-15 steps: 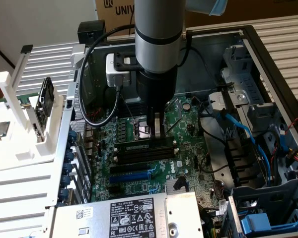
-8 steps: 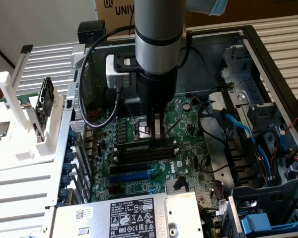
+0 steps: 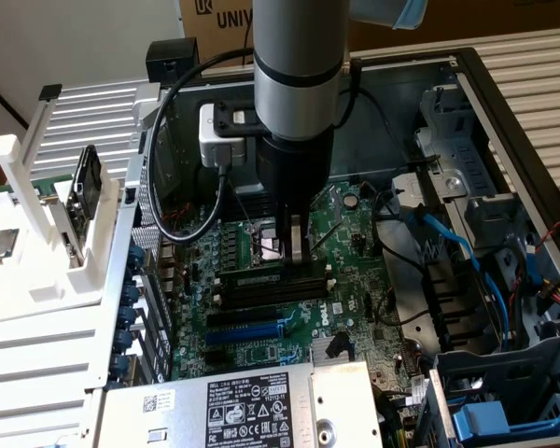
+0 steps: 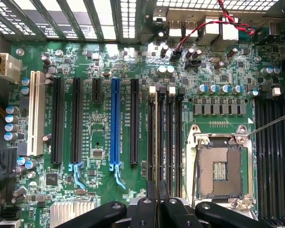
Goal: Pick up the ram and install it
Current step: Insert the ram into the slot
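Ram (image 3: 261, 278) stands on its long edge along the black memory slots (image 3: 273, 293) near the middle of the motherboard (image 3: 261, 322); whether it is fully seated cannot be told. The gripper (image 3: 297, 250) comes straight down onto it, fingers drawn narrow and pinching its top edge, with only a thin dark line between them in the wrist view (image 4: 157, 204). Just on the far side lies the open CPU socket (image 3: 269, 245). A black cable (image 3: 182, 224) loops from the arm toward the exterior view's left. Nearer the camera sits the power supply (image 3: 252, 406), and blue cables (image 3: 448, 243) run along the exterior view's right. Outside the case, on the exterior view's left, a white rack (image 3: 37, 280) carries a black-framed board (image 3: 82, 187) and a small silver-topped chip (image 3: 0, 245).
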